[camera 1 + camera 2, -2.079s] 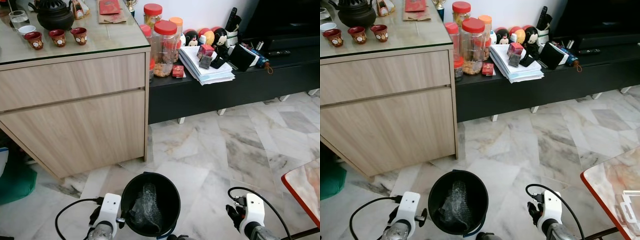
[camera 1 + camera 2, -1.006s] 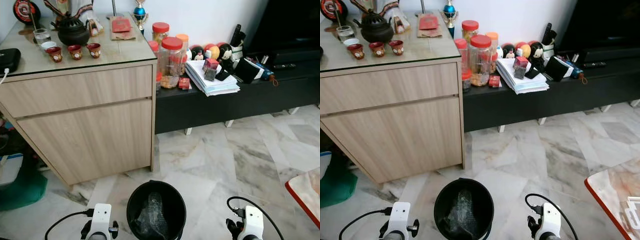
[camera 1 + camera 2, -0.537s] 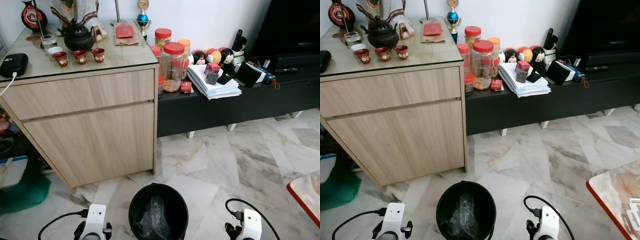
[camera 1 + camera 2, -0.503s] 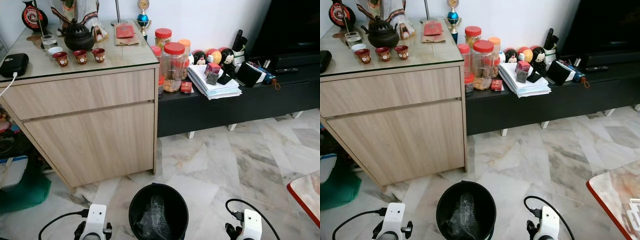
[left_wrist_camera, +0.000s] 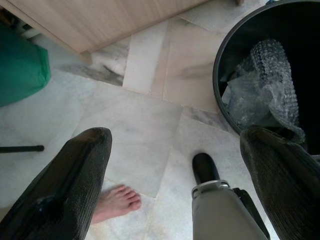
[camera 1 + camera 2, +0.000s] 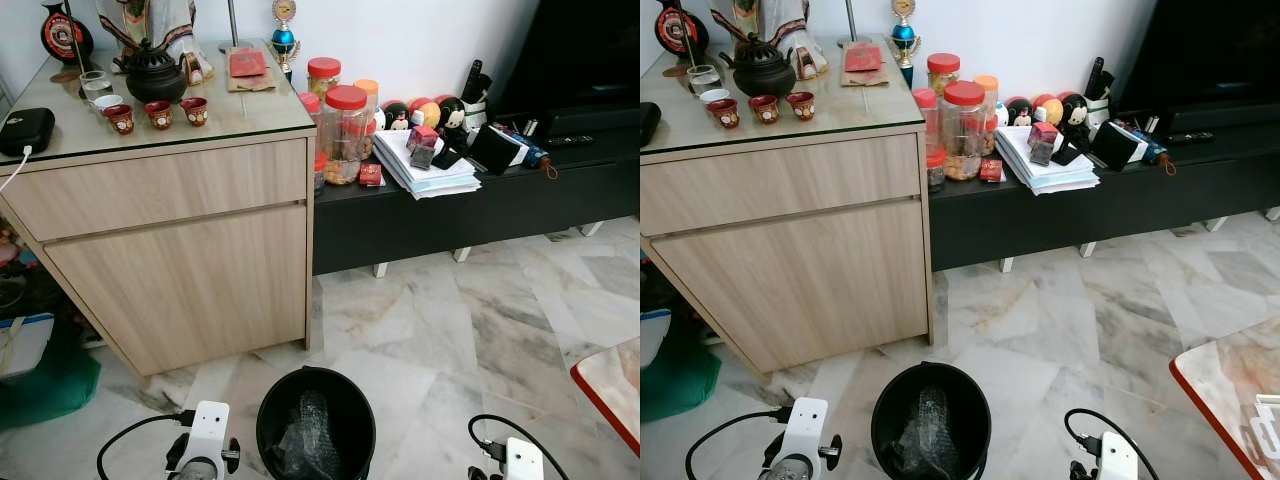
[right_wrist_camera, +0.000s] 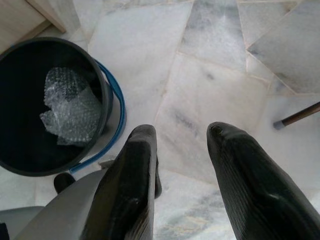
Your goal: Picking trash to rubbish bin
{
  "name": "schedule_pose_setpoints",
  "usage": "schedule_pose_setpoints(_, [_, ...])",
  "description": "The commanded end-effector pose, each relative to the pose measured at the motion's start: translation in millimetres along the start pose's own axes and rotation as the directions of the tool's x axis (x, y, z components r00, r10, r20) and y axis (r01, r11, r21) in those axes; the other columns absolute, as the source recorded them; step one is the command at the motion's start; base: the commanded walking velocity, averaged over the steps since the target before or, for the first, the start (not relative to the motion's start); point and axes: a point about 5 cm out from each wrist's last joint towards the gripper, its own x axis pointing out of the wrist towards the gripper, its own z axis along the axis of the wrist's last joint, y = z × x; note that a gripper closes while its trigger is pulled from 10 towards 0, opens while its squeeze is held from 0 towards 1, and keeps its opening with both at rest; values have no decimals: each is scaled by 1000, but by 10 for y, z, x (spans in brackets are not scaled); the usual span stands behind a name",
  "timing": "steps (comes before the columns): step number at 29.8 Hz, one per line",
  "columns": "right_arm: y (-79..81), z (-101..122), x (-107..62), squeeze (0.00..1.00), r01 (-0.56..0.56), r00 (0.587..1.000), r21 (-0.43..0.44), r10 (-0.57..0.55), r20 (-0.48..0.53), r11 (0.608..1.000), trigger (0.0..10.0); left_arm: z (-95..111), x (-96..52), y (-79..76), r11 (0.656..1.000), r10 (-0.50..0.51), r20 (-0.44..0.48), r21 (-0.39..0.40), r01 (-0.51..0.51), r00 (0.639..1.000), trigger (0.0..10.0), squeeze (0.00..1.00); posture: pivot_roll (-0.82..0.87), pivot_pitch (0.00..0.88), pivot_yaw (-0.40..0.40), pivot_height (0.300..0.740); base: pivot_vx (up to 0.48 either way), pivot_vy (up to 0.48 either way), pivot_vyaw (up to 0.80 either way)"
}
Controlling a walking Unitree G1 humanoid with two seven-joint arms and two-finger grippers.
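Since half a second ago, the left arm has risen slightly and the right sunk. Bubble wrap [image 6: 922,425] lies inside the black bin [image 6: 886,402]. The left gripper [image 5: 175,165] gapes wide beside it; the right gripper [image 7: 182,145] spreads moderately, empty.

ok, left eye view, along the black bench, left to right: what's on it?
Red-lid jars → paper stack → black case → remote.

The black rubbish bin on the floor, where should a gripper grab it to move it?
Probably the blue handle hanging down the black rubbish bin's outer wall; come from that side. The rim is wide and round, the bubble wrap lies loose inside.
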Motion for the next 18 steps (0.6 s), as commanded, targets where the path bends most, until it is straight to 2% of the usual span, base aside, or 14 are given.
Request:
schedule_pose_setpoints(1, [-78,-56,-36,0,12,1000,15,-12,2,1000,10000,-69,-17,-8,1000,-9,-25,7,9,1000,10000,0,-49,22,-49,740,0,0,0])
schedule_pose_setpoints(9, [-136,-135,-72,0,20,1000,18,-19,-13,1000,10000,-109,-29,-11,1000,-15,-34,9,16,999,10000,0,-47,27,-52,740,0,0,0])
schedule_pose_setpoints(18, [-63,-119,-45,0,16,1000,19,-16,-12,1000,10000,-101,-29,-29,1000,-21,-32,6,22,999,10000,0,-50,28,-55,740,0,0,0])
